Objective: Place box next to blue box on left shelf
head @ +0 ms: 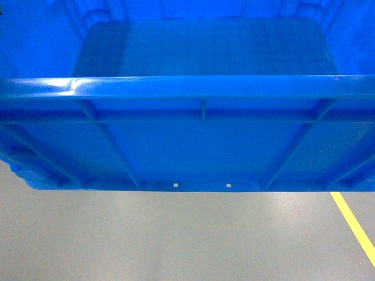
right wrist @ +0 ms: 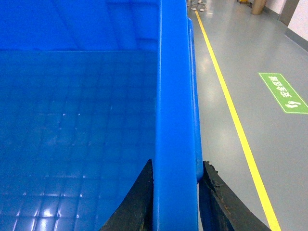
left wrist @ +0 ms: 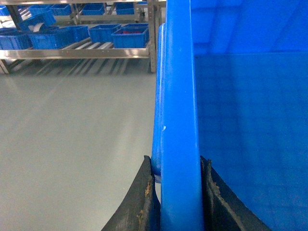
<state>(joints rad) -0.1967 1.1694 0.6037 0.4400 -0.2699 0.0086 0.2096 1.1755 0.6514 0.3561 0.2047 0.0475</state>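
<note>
Blue crate (head: pixel 193 88) is up off the floor, my left gripper (left wrist: pixel 177 192) and right gripper (right wrist: pixel 175 192) clamped on opposite rims, so I reckon next is hauling it to that shelf (left wrist: pixel 77 52) beside the blue boxes (left wrist: pixel 129 37).

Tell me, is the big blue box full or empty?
Empty. The box shows only its bare gridded floor in the head view and both wrist views.

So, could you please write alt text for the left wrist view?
The left gripper clamps the thick rim of a bright-blue crate, which fills the right half. Beyond bare grey floor, a metal shelf holds more blue boxes.
</note>
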